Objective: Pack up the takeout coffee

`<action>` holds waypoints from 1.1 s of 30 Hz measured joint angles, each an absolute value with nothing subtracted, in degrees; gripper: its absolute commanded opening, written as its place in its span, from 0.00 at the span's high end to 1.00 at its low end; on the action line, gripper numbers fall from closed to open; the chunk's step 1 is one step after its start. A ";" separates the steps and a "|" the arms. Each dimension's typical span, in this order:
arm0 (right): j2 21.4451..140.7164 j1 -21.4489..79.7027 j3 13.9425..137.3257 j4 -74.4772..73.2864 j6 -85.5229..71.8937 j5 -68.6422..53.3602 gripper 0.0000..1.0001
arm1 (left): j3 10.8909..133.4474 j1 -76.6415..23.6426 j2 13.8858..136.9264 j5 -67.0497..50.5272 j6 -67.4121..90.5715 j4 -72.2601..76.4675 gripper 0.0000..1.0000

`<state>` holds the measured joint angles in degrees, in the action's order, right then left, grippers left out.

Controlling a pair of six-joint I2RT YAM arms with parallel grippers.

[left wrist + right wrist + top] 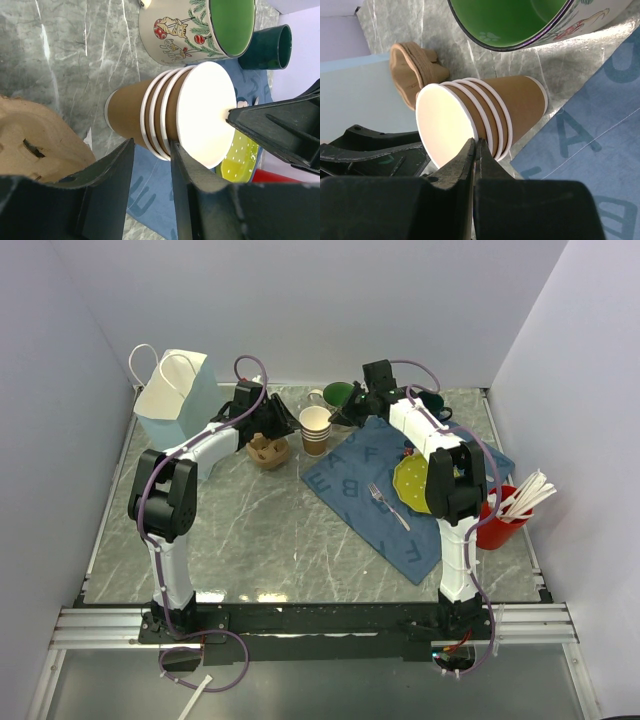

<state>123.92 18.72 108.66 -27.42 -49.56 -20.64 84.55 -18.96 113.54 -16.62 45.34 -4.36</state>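
- Fingers of your left end effector point(149, 150) stood spread by the cup stack point(165, 112).
- Your right end effector point(474, 147) was pressed together at the top rim.
- I could not tell where the takeout coffee was.

The cup stack point(314, 430) stands between my left tool point(289, 427) and right tool point(345, 415), mug point(337, 395) behind, carrier point(267, 450) left.

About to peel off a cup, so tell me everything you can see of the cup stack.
The stack is several nested brown paper cups, white inside, white rolled rims, no lids. It stands upright on the table by the mat, beside the mug. The right tool, shut, pinches the top rim; the left tool is open, just short of it.
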 measured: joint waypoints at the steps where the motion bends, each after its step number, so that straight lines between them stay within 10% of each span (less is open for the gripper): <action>1: 123.92 18.70 108.62 -27.31 -49.71 -20.80 1.00 | 84.58 -18.96 113.54 -16.60 45.28 -4.36 0.59; 33: 122.89 17.32 105.86 -23.14 -52.64 -24.29 1.00 | 87.53 -19.20 114.96 -16.12 43.88 -7.31 0.58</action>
